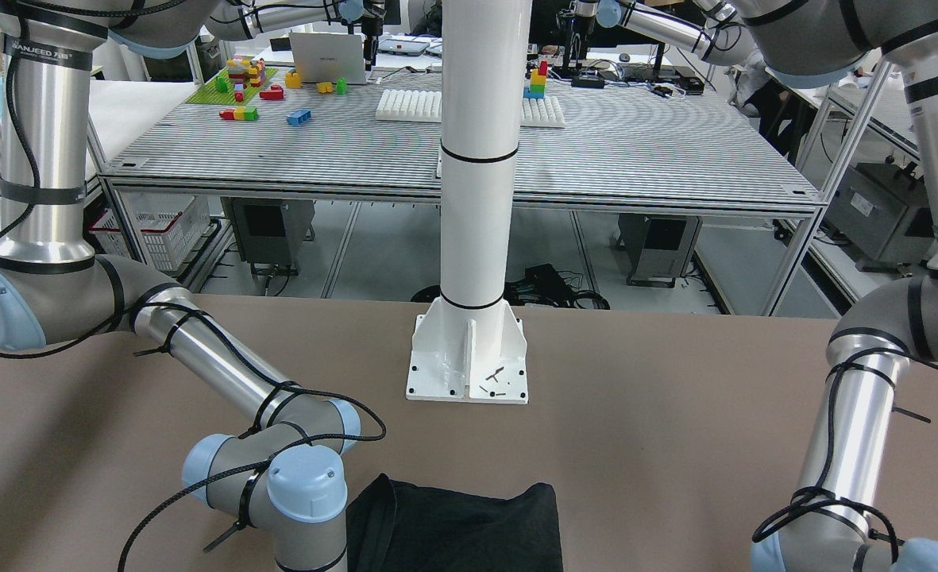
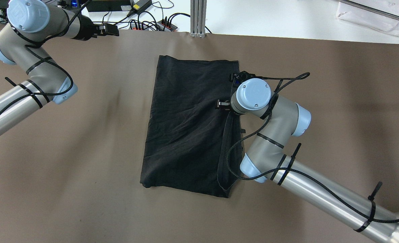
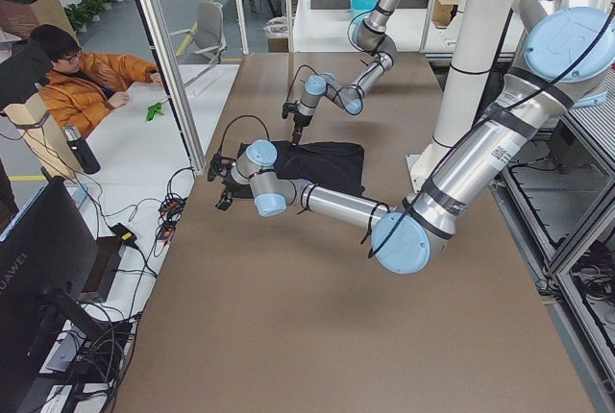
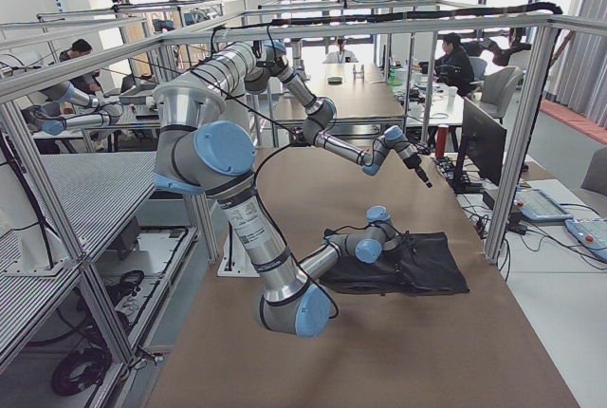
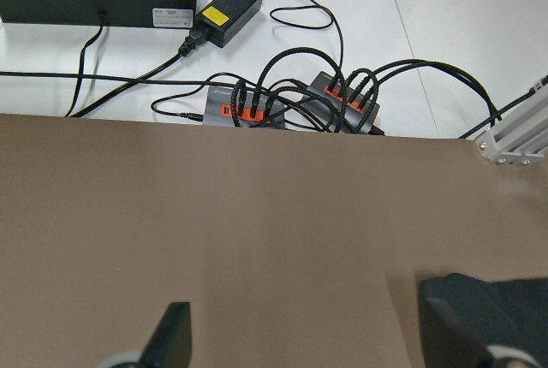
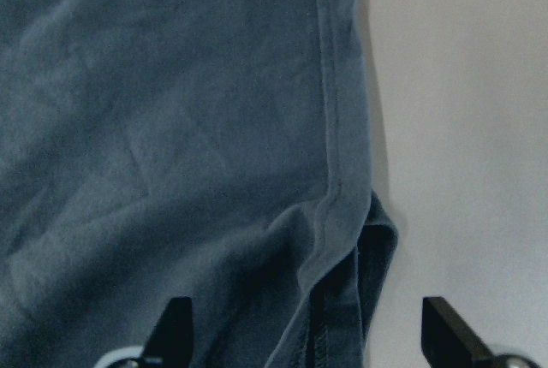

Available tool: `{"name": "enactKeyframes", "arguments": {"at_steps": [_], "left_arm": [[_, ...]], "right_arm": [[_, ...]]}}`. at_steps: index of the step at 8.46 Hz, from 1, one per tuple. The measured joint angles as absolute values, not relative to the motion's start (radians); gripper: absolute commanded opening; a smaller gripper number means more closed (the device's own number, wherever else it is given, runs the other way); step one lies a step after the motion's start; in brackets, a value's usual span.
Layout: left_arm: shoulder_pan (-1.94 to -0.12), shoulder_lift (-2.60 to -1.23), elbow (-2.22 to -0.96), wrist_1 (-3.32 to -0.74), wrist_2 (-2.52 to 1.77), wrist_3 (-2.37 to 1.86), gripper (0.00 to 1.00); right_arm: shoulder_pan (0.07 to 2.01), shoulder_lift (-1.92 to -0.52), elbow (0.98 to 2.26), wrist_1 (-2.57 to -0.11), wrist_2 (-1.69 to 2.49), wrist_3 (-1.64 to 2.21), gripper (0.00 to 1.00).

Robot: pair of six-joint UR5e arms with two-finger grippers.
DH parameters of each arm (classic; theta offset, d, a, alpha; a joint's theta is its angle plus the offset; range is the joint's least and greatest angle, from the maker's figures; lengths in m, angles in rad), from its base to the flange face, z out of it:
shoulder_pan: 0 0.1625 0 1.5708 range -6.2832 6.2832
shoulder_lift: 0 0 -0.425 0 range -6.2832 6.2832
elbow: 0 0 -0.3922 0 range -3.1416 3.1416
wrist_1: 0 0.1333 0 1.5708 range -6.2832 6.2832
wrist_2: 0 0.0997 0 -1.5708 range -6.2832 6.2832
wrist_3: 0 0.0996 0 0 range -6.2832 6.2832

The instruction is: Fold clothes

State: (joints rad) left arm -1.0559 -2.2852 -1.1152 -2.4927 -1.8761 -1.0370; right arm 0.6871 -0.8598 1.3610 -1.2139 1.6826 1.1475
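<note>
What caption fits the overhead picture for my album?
Overhead: black garment spread on brown table, right arm over its edge.

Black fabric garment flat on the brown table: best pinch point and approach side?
Probably the hemmed right edge of the black fabric garment, coming in from the bare brown table side. It lies flat, so only edges offer a bite. There, stacked layers gape slightly, and the open right gripper hangs over it.
</note>
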Motion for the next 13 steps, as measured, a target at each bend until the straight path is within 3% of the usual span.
{"name": "enactKeyframes", "arguments": {"at_steps": [7,10,13], "left_arm": [[-1.049,-2.285,-1.115,-2.494,-1.876,-1.037,0.95],[-1.051,-2.278,-1.119,-2.496,-1.877,-1.038,0.95],[-1.052,-2.274,-1.122,-2.498,-1.878,-1.038,0.95]], "right_arm": [[0.734,-0.959,1.393,-1.217,1.805,1.130,0.94],[0.756,-1.052,1.507,-1.219,1.851,1.095,0.94],[0.747,-1.021,1.594,-1.286,1.855,1.133,0.94]]}}
